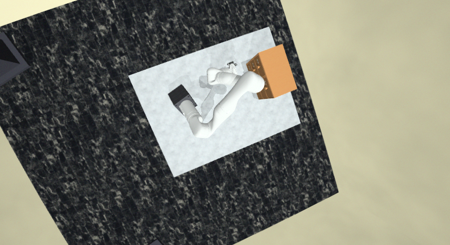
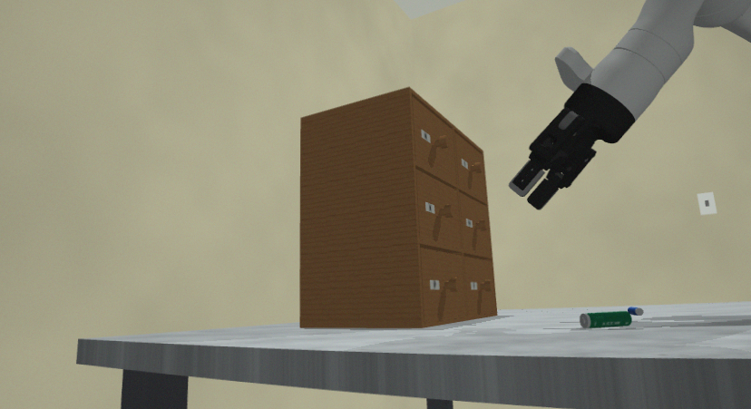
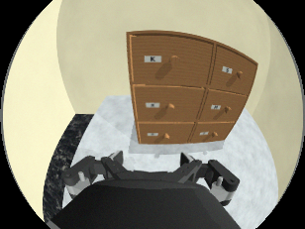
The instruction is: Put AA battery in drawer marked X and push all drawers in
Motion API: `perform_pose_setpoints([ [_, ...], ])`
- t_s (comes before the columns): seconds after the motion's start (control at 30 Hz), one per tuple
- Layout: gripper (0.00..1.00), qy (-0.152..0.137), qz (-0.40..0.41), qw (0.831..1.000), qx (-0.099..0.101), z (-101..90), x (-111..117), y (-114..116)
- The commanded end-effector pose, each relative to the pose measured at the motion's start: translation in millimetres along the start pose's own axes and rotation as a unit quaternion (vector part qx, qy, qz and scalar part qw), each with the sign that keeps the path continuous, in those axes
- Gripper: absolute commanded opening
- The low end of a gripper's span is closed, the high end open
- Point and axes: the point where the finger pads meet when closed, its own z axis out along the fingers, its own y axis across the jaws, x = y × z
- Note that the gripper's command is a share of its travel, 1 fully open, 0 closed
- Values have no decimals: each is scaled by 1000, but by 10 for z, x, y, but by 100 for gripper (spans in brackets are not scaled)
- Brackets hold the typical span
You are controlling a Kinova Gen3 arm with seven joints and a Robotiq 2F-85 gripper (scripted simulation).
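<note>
The chest (image 1: 278,73) (image 2: 357,211) (image 3: 170,78) is brown with six knobbed drawers, all apparently pushed in. In the wrist view the top left label (image 3: 152,58) reads K; I cannot read an X for certain on any label. A green cylinder (image 2: 608,319) with grey ends lies on the table in the exterior view, with a smaller-looking blue cylinder (image 2: 634,310) behind it. I cannot tell which is the AA battery. My gripper (image 1: 232,64) (image 2: 530,197) (image 3: 152,159) is open and empty. It is tilted towards the chest front, in the air well above the cylinders. The arm hides part of the chest front in the top view.
The pale table (image 1: 188,149) (image 2: 262,369) (image 3: 99,123) carries the chest near one end. The dark arm base block (image 1: 180,93) stands towards the other end. The forearm (image 1: 231,98) passes over the table in the top view. A dark patterned floor (image 1: 94,149) surrounds the table.
</note>
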Motion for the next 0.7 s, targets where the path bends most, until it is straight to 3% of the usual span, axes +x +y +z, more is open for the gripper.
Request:
perform_pose_setpoints([
  [0.0,100,4,-7,1000,-1,27,-66,-6],
  [0.67,100,28,-7,1000,0,96,-76,-6],
])
